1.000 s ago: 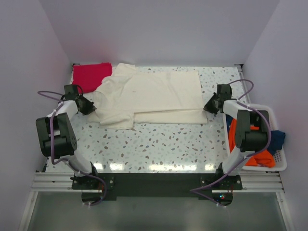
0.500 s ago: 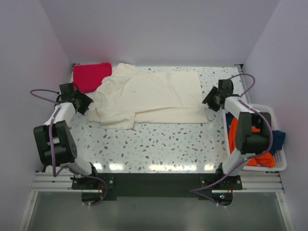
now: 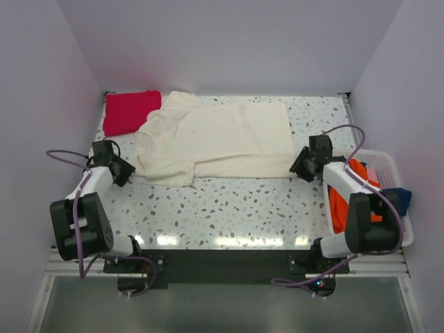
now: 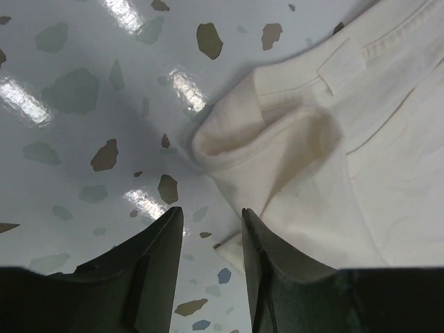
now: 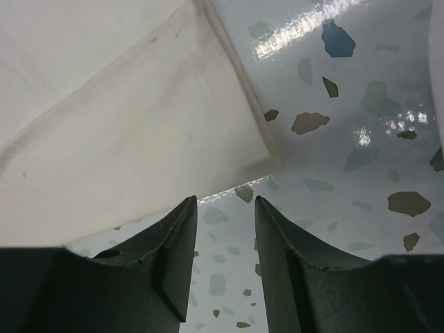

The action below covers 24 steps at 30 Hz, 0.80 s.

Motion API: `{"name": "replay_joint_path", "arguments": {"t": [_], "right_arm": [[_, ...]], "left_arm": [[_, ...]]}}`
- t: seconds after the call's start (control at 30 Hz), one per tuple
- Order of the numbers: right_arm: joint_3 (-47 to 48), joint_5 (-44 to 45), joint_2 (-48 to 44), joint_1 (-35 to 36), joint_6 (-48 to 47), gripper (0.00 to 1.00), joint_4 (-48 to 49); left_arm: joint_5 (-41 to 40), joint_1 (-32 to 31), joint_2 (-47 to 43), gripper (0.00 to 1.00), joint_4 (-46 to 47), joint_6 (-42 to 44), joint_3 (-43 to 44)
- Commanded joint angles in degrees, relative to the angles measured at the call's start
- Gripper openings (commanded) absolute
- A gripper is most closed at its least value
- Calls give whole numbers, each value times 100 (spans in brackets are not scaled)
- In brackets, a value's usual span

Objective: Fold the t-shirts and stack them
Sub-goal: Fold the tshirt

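Soft, creased cream t-shirt (image 3: 222,139), half-folded, on glossy speckled table (image 3: 243,208)

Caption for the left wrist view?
Open, empty left hand over the speckled table, beside a folded corner of the cream t-shirt.

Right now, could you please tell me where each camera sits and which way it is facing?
Top external: above and behind the arms, looking down at the table, cream t-shirt, red t-shirt and basket; both arms show.
Left wrist: low over the table, facing a bunched edge of the cream t-shirt; the left gripper shows, open.
Right wrist: low over the table, facing a corner of the cream t-shirt; the right gripper shows, open.
Shared: all three show the cream t-shirt and table.
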Motion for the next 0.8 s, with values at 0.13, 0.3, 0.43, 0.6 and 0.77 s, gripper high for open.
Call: {"name": "replay_joint_path", "arguments": {"t": [0.13,0.3,0.43,0.6,0.77], "right_arm": [[19,206,312,9,29,43,167],[-51,179,461,10,29,45,228],[-69,206,567,10,55,47,281],[-122,232,813,9,134,47,457],[-122,293,1050,10,187,46,580]], "left_arm": [[-4,-79,425,49,343,43,-14],[5,-79,654,50,448,17,-14],[-4,-87,768,50,536,-45,12],[-48,-78,865,49,545,-80,118],[-136,-78,953,47,536,-89,276]]}}
